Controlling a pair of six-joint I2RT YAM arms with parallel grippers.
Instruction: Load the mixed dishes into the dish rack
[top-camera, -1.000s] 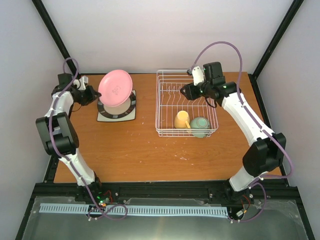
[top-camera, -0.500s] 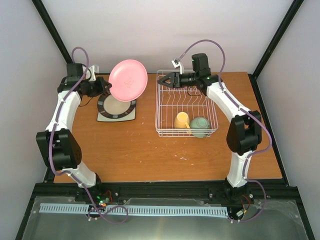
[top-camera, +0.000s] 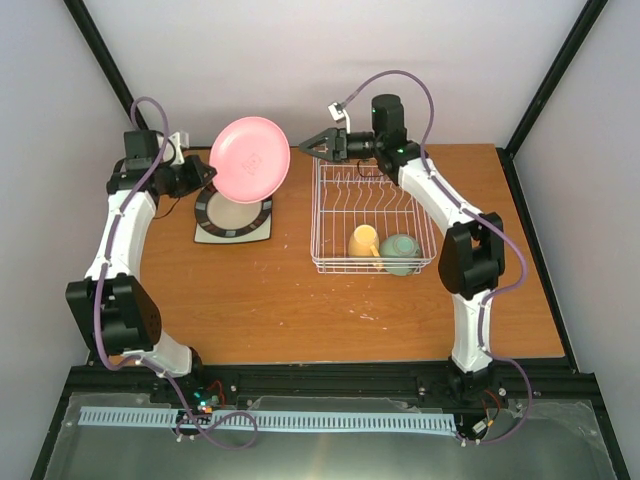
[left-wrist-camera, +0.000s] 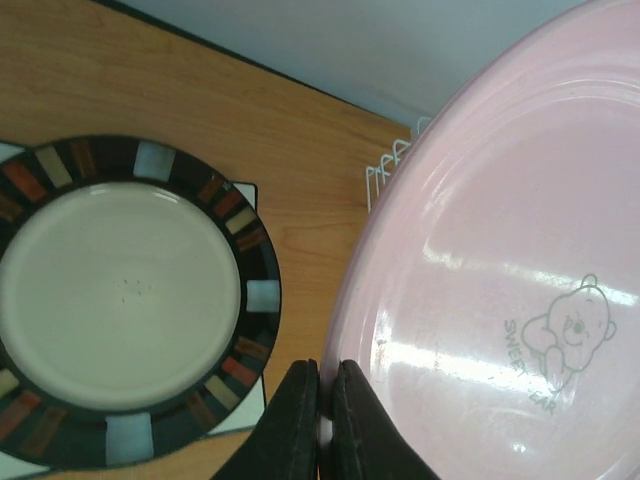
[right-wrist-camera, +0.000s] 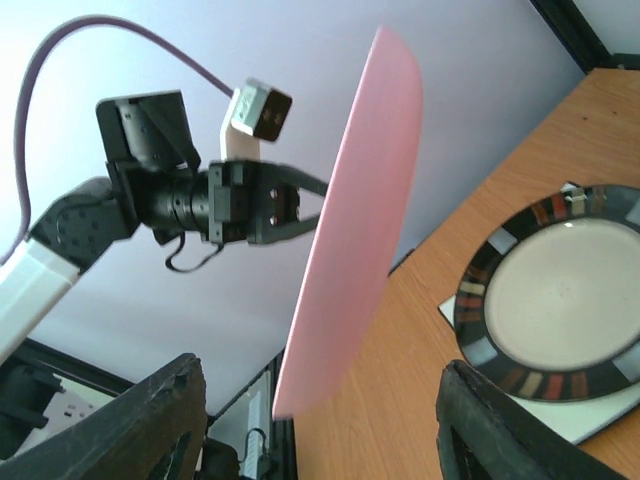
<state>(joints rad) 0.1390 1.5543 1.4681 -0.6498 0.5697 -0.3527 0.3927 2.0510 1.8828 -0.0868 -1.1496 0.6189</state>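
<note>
My left gripper (top-camera: 208, 176) is shut on the rim of the pink round plate (top-camera: 251, 160) and holds it tilted in the air above the far left of the table. The left wrist view shows its fingers (left-wrist-camera: 300, 410) pinching the pink plate (left-wrist-camera: 500, 280). My right gripper (top-camera: 309, 146) is open and empty at the far left corner of the white dish rack (top-camera: 372, 262), facing the plate; in its wrist view the plate (right-wrist-camera: 350, 230) stands edge-on between the spread jaws. The yellow mug (top-camera: 363, 240) and pale-green cup (top-camera: 400, 253) lie in the rack.
The black-rimmed cream-centred plate (top-camera: 233, 212) lies on the square off-white plate (top-camera: 262, 237) below the held plate; both also show in the left wrist view (left-wrist-camera: 125, 300). The back wall stands just behind both grippers.
My left arm has raised the pink plate off the stack and carried it right, towards the rack. My right arm has swung left from over the rack to its far left corner, jaws open.
</note>
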